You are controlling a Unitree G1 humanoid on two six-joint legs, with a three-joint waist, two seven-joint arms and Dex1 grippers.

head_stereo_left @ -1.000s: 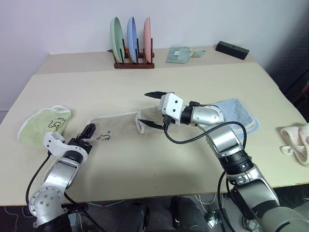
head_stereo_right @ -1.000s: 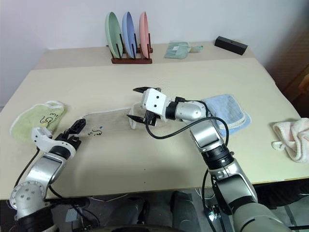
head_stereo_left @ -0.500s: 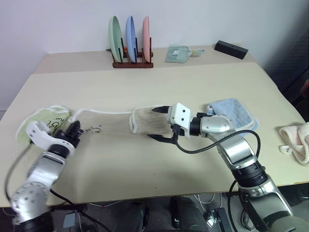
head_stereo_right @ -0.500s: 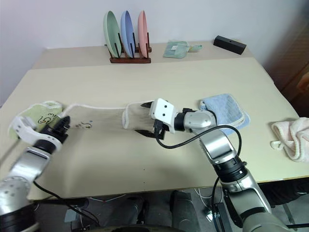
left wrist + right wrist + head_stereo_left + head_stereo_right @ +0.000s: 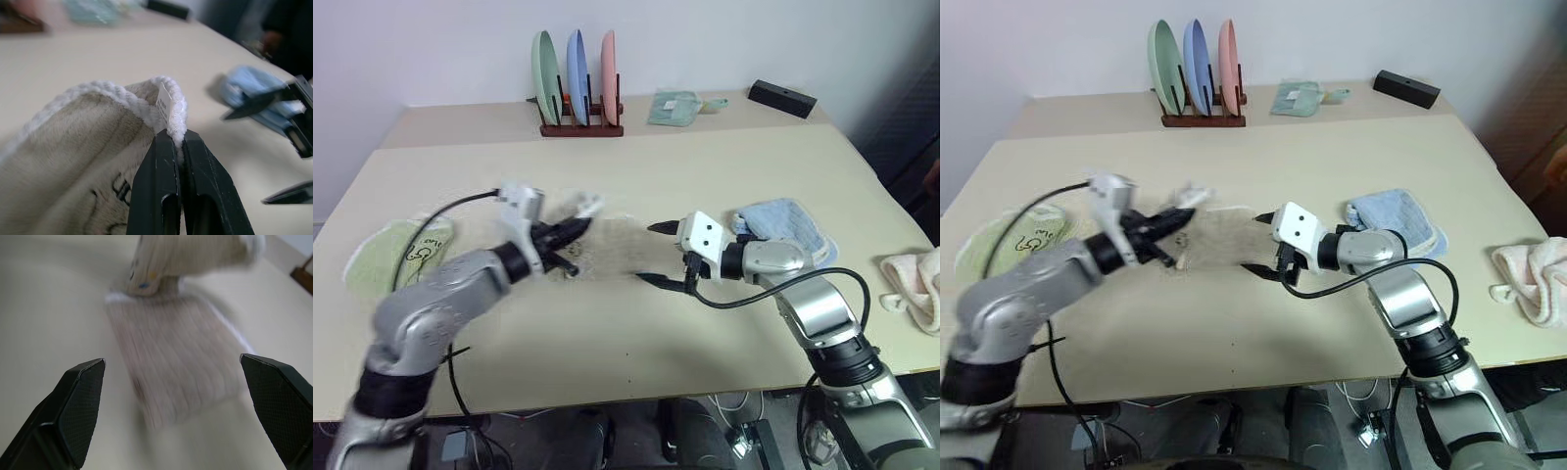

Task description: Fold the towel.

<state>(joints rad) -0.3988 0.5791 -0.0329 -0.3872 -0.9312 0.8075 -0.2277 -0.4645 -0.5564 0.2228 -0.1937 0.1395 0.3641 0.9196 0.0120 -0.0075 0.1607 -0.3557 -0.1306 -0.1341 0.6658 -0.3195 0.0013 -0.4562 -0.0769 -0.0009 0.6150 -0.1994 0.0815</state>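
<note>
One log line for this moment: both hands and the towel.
left hand: shut on towel white edge, lifted over the folded part | right hand: open, beside towel, not touching | fold: under way

You see the towel [image 5: 83, 142] as nubby beige terry cloth with a ropy white edge and a paper-like tag. The left gripper [image 5: 177, 147] fingers are smooth matt black plastic; the right gripper [image 5: 176, 406] pads look finely textured. The table [image 5: 705, 166] is matt cream.
</note>
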